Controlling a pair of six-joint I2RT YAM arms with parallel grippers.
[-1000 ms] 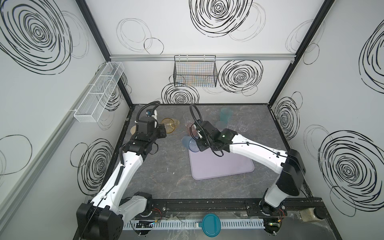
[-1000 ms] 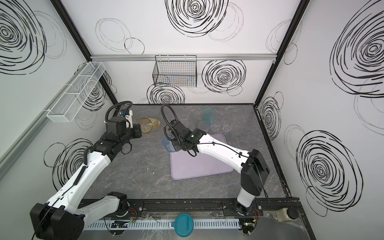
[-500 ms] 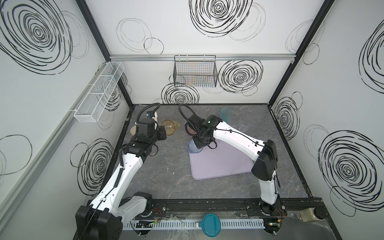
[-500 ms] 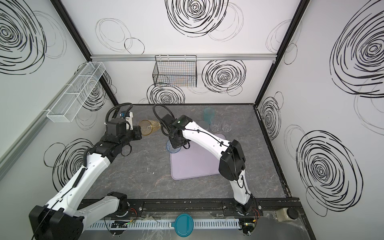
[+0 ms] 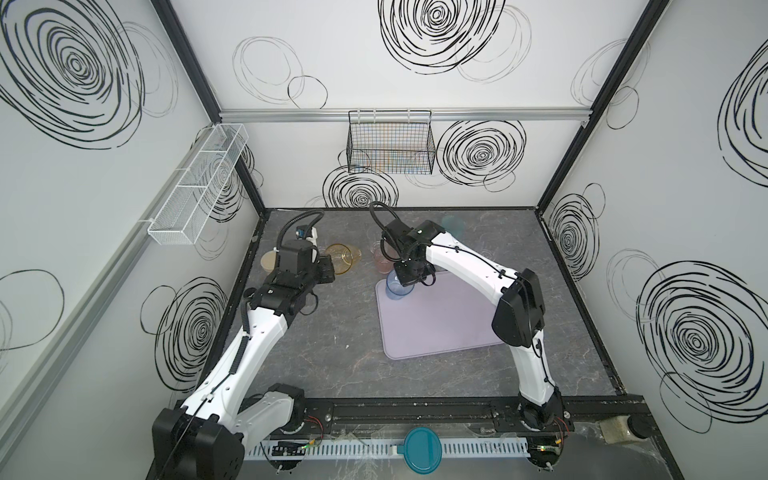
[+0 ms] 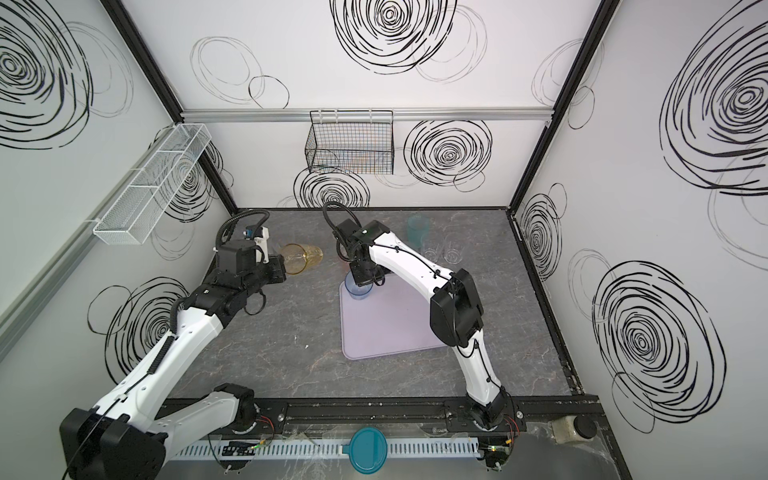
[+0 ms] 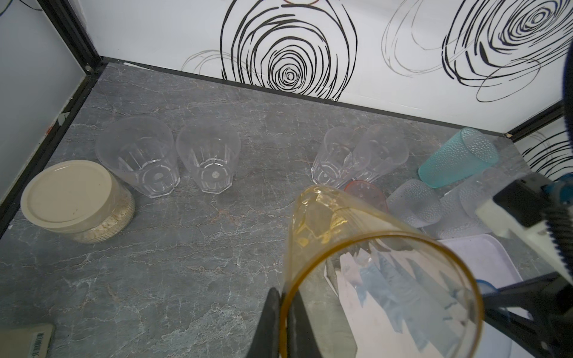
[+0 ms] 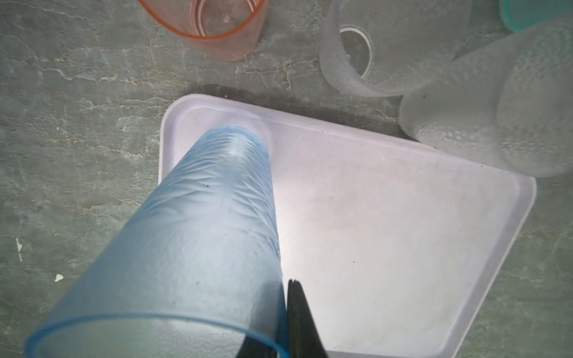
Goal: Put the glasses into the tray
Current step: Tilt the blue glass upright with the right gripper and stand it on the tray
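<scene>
Left gripper (image 7: 283, 297): jaws pinched on the rim of the amber tumbler (image 7: 356, 263), one finger inside and one outside. The tumbler hangs tipped on its side above the grey tabletop (image 5: 332, 353), left of the tray.
Right gripper (image 8: 283, 310): jaws clamped on the rim wall of the blue tumbler (image 8: 210, 232), which stands close to upright.
Blue tumbler's place: its base sits in the tray's far left corner; whether it touches the tray floor cannot be told.
Tray (image 5: 449, 324): pale lilac, flat on the tabletop, with the right arm (image 5: 465, 262) stretched over its far part.
Frosted tumblers (image 8: 459, 130): crowded right against the tray's far rim; contact cannot be told.
Pink tumbler (image 8: 214, 31): just beyond that same corner, apart from the tray.
Teal tumbler (image 7: 459, 161): behind the frosted ones, near the back wall.
Clear tumblers (image 7: 139, 161): one pair at the far left, another pair (image 7: 336, 158) behind the pink one.
Lidded jar (image 7: 68, 198): beige contents, just beside the left pair, by the left wall.
Walls: black wire basket (image 5: 390, 145) at the back, white mesh basket (image 5: 199, 183) on the left.
Front rail: round teal lid (image 5: 422, 449).
</scene>
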